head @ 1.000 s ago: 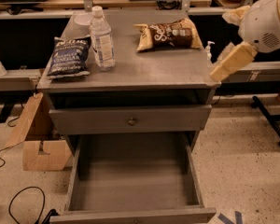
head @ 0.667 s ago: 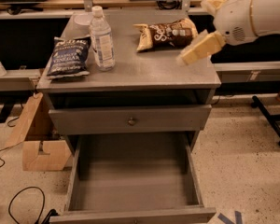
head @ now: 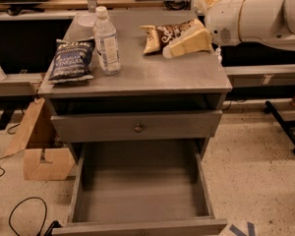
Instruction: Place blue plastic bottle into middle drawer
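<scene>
The blue plastic bottle (head: 107, 39), clear with a white cap and pale label, stands upright on the left part of the grey cabinet top (head: 147, 73). The middle drawer (head: 137, 193) is pulled out wide below, with a bare grey floor. My gripper (head: 183, 44), tan-coloured on a white arm (head: 250, 16), hovers over the right part of the cabinet top. It is just in front of a brown snack bag (head: 160, 34), well to the right of the bottle.
A dark blue chip bag (head: 71, 60) lies left of the bottle. A shallower drawer front with a round knob (head: 137, 128) is shut above the open drawer. A cardboard box (head: 39, 154) and cables (head: 24, 215) are on the floor to the left.
My arm has swung left from beyond the cabinet's right edge to over the cabinet top by the brown bag. The bottle and the drawers have not moved.
</scene>
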